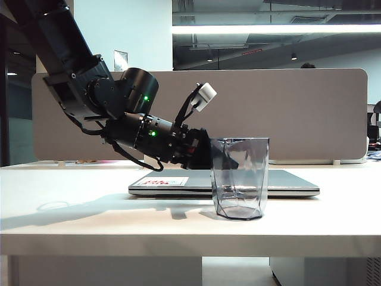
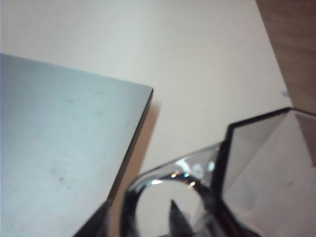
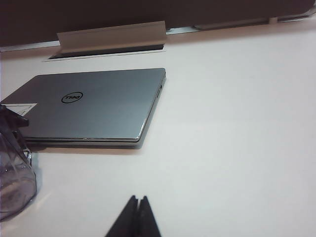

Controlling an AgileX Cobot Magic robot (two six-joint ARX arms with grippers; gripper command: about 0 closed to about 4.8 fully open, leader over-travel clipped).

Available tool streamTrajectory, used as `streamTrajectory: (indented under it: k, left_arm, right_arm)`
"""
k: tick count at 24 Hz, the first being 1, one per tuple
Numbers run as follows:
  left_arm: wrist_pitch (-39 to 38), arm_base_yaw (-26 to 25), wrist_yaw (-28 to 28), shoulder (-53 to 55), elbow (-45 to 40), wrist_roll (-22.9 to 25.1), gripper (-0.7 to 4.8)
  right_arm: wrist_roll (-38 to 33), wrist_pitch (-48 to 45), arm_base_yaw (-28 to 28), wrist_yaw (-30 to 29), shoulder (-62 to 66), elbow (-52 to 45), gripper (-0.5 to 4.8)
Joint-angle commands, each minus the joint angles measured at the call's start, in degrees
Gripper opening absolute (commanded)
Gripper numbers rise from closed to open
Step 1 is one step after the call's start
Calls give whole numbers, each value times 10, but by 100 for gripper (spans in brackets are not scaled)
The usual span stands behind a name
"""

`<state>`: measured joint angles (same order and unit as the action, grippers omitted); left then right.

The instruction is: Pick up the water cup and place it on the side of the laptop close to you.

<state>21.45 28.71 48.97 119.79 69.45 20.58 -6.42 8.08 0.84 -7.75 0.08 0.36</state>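
The water cup (image 1: 240, 179), clear and grey-tinted with faceted sides, stands upright on the white table (image 1: 89, 214), just in front of the closed silver laptop (image 1: 286, 183) on the camera's side. My left gripper (image 1: 205, 156) reaches in level from the left to the cup's handle side. In the left wrist view the left gripper (image 2: 139, 207) is open. One dark fingertip (image 2: 173, 213) shows inside the handle loop of the cup (image 2: 266, 163) and the other lies beside the laptop (image 2: 59, 138). My right gripper (image 3: 138, 198) is shut and empty, low over the table near the laptop (image 3: 98, 103) and the cup (image 3: 12, 173).
A grey fabric partition (image 1: 297, 113) runs behind the laptop. A white cable flap (image 3: 111, 37) stands open at the table's back edge. The table's front edge (image 1: 190, 235) lies close below the cup. A red-printed white sticker (image 1: 164, 180) sits on the laptop lid.
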Motion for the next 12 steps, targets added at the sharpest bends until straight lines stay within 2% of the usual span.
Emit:
streamTrajectory:
  k: [1,9,12]
  left_arm:
    - [-37,-6,-19,-8,1,3,154]
    - [-104,-22,-31,-25,1,5,154]
    - [-166,-38,-55,-51,1,9,154]
  right_arm:
    - [0,-6,-1,-1,-1,-3,-6]
    - [0,-6,-1,-1,-1,-3,-6]
    - [0,-5,-1,-1,-1,-3,-6]
